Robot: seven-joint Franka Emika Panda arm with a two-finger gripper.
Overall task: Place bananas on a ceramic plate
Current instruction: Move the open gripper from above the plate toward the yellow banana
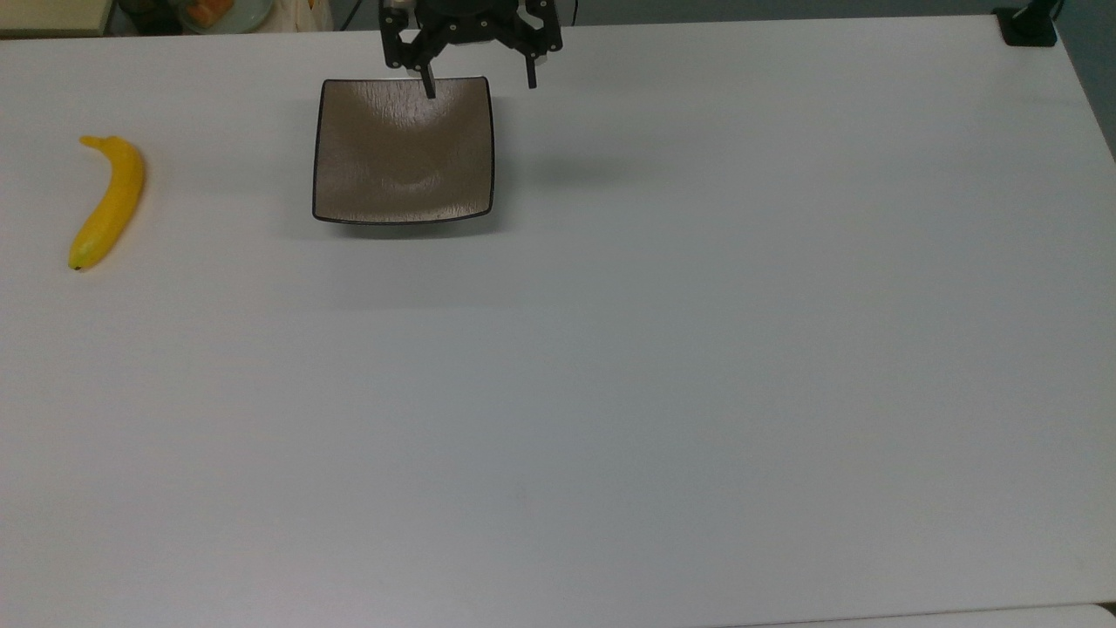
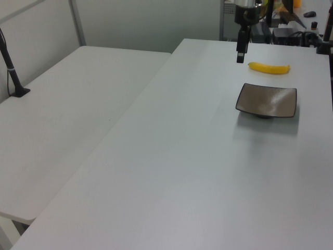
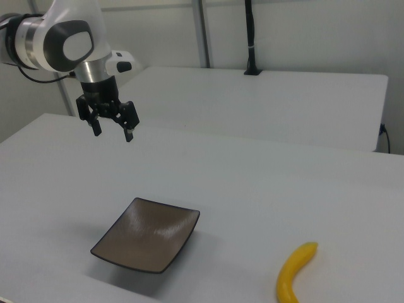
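White table: banana beside plate.

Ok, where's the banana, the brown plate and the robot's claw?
banana (image 1: 110,202), top view, middle of its yellow body.
plate (image 1: 403,150), top view, its dished middle.
gripper (image 3: 112,132), right view, midway between the fingertips.

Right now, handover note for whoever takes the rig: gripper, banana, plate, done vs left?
Gripper: fingers open, holding nothing, raised above the table behind the plate's far edge in the top view.
Banana: lying flat on the white table, well off to the top view's left of the plate, untouched.
Ceramic plate: holds nothing, sits on the table.
Done: nothing yet.
Left: move to the banana, grasp it, carry it over, set it in the plate.
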